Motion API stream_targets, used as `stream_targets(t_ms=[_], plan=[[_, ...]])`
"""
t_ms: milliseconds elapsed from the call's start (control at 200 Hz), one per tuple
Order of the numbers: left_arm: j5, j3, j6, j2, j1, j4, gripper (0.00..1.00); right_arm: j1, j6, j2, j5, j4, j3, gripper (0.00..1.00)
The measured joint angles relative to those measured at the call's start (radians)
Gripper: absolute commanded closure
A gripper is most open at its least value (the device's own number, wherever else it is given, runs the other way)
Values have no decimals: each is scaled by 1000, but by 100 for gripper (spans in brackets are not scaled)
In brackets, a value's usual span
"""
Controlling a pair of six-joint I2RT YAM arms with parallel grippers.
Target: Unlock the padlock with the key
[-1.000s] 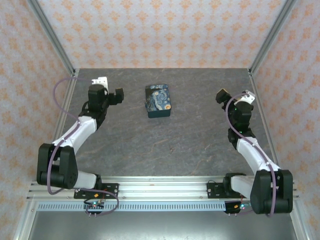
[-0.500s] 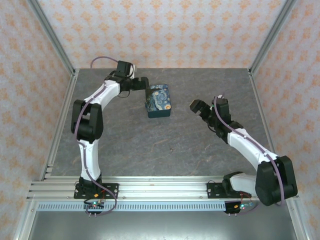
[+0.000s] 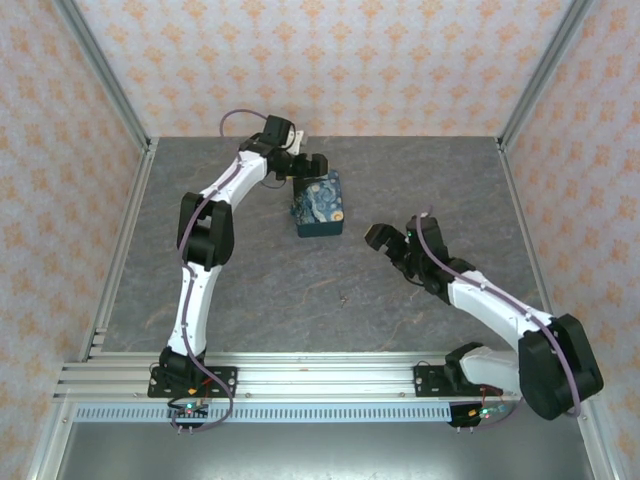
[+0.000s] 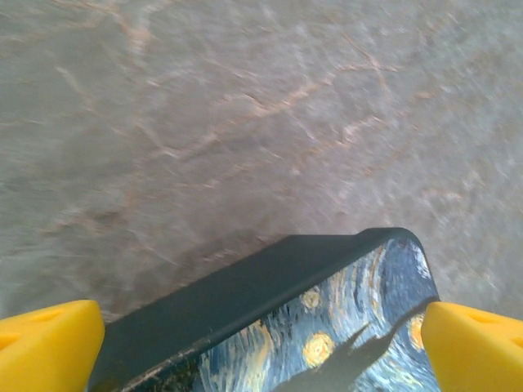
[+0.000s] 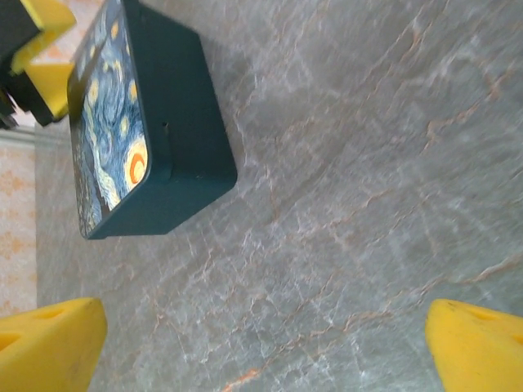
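I see the grey marbled desk (image 3: 250, 280) carrying a dark teal box (image 3: 318, 203) with a starry-night lid (lid on) towards the back; my left tool (image 3: 312, 168) hangs over its far end, fingers spread wide; my right tool (image 3: 385, 240), likewise spread, sits right of it.

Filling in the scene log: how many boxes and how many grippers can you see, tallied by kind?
Boxes: 1, the patterned blue box
Grippers: 2, the left gripper and the right gripper
Total: 3
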Motion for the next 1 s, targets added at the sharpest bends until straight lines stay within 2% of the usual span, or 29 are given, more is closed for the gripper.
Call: stream_targets(t_ms=[150,455,671,866,1001], plan=[[56,-42,3,-10,-6,-6,0,71,44,75,-3,49,0,0],[143,-434,-12,-215,-1,116,0,171,135,177,-3,192,4,1],[172,-597,-56,-329,-1,219,0,199,182,270,-3,267,39,0],[142,-557,-82,-346,-1,239,0,199,208,323,-3,301,106,1],[137,-370,-95,-281,-1,221,0,199,231,354,-3,330,137,1]])
